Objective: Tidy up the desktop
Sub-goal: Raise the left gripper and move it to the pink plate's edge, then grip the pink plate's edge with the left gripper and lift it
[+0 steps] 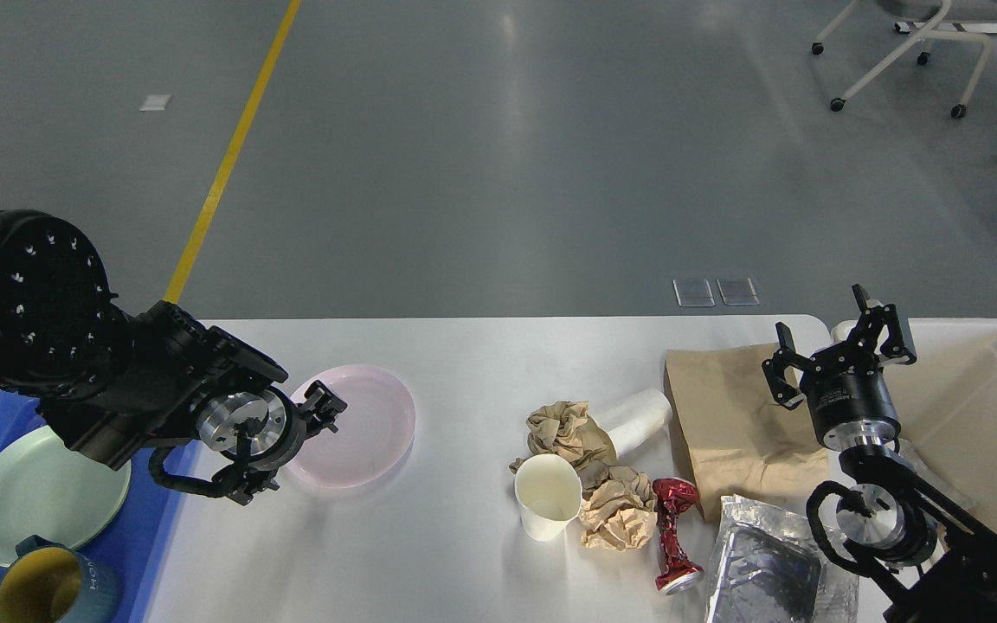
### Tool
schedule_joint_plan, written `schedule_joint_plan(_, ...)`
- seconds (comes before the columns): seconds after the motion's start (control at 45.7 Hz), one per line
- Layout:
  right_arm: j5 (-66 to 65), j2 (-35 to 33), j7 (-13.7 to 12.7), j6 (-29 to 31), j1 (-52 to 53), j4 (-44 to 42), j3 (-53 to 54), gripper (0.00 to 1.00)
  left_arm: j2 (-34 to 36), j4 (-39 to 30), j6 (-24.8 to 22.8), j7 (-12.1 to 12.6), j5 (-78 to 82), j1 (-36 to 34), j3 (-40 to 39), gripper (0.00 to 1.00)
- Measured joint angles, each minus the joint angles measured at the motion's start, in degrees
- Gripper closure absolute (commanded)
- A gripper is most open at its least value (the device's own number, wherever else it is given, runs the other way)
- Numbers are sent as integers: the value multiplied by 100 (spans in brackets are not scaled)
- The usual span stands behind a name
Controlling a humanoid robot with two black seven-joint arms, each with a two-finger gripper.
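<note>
Our left hand (321, 415) sits at the left edge of the pink plate (356, 424), left of frame centre on the white bench (464, 363); it is open above the rim, not yet holding the plate. Likely step: moving the plate to the blue tray (148, 528) at lower left, which already holds a green plate (44, 493) and a mug (53, 588). Next move calls for a firm rim grip, then lift and carry left.

Our right hand (836, 346) hovers fingers apart, empty, over the brown paper bag (723, 424), near the cream bin (983, 389) at right. Crumpled paper (563, 433), two paper cups (548, 497), a crushed red can (676, 536) and foil (767, 562) remain on the bench.
</note>
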Motion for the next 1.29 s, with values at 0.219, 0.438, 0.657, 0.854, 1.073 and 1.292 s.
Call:
schedule_joint_plan(0.219,0,0,0,0,0,-4,0,0,-35,723,76,9,-41,726,-134,5)
schedule_joint_plan(0.438,0,0,0,0,0,-4,-1,0,42,986,88,24,-107,927,-174,10)
schedule_joint_plan(0.657,0,0,0,0,0,-4,-1,0,61,1161,88,32,-115,1091,-272,22)
schedule_joint_plan(0.854,0,0,0,0,0,-4,-1,0,59,1273,69,44,-142,1287,-505,35)
schedule_joint_plan(1.073,0,0,0,0,0,-6,-1,0,86,1286,60,52,-493,1305,-537,51)
schedule_joint_plan(1.292,0,0,0,0,0,-9,0,0,107,1292,39,52,-576,1341,-537,59)
